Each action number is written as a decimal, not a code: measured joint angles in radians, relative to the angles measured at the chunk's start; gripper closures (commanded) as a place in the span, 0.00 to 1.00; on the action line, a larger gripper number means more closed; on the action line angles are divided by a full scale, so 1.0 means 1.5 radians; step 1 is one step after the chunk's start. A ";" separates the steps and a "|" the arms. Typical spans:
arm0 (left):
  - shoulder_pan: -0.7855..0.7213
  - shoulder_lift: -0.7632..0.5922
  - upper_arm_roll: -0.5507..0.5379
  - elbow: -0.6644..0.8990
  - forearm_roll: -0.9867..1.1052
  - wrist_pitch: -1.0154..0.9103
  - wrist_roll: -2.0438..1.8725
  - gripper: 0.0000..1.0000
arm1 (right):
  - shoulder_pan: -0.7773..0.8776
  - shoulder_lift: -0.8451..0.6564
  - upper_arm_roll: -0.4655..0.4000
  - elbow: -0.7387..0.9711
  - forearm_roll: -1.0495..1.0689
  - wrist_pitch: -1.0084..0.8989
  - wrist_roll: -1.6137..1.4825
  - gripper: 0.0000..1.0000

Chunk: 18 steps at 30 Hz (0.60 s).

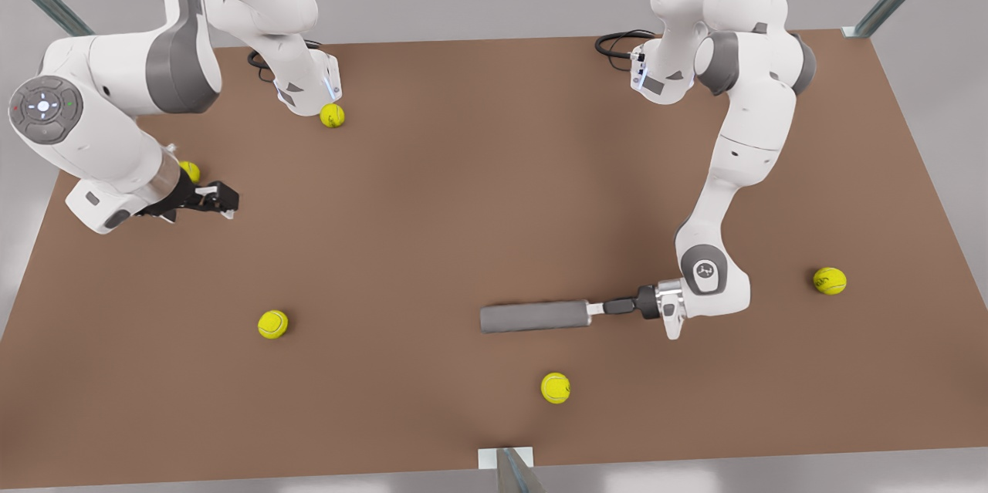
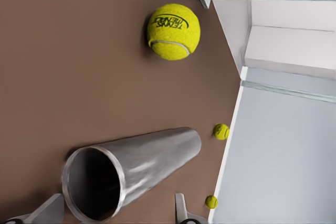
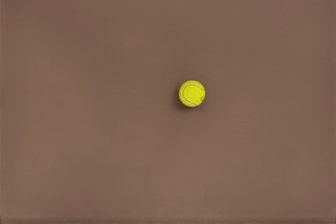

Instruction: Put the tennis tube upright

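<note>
Front view coverage takes in a brown table [image 1: 478,192] on which the tennis tube [image 1: 534,316] is laid flat on its side, and every other place is given here relative to that tube. At the tube's end toward the front view's right, the left gripper [image 1: 596,308] is set level with the table, its fingers placed at the rim of that end; the tube is not lifted. From the left wrist view, the hollow, silvery-rimmed mouth of the tennis tube [image 2: 131,174] is seen facing the camera, and one fingertip [image 2: 180,208] is seen on each side of that mouth, spread apart with the rim between them, so the claw is released rather than clenched. A tennis ball [image 1: 555,387] is seen on the table just below the tube in the front view, and the same ball [image 2: 173,31] is seen beyond the tube's side in the left wrist view. Further balls are found well to the front view's left of the tube [image 1: 272,324], well to its right [image 1: 829,280], and far across the table near an arm's base [image 1: 332,115]. The right gripper [image 1: 220,200] is held waiting far from the tube at the front view's left, above the table; whether it is clenched cannot be told. A single ball [image 3: 191,93] on bare table is shown by the right wrist view.
</note>
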 measured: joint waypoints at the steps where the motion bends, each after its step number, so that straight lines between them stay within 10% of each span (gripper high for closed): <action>1: 0.000 0.007 0.000 0.008 -0.005 0.000 0.008 0.00 | 0.003 0.011 -0.001 0.001 -0.002 0.005 -0.001 0.00; 18: -0.002 0.046 -0.040 0.066 -0.022 0.033 0.010 0.00 | -0.015 0.053 0.000 0.016 0.007 0.077 0.011 0.00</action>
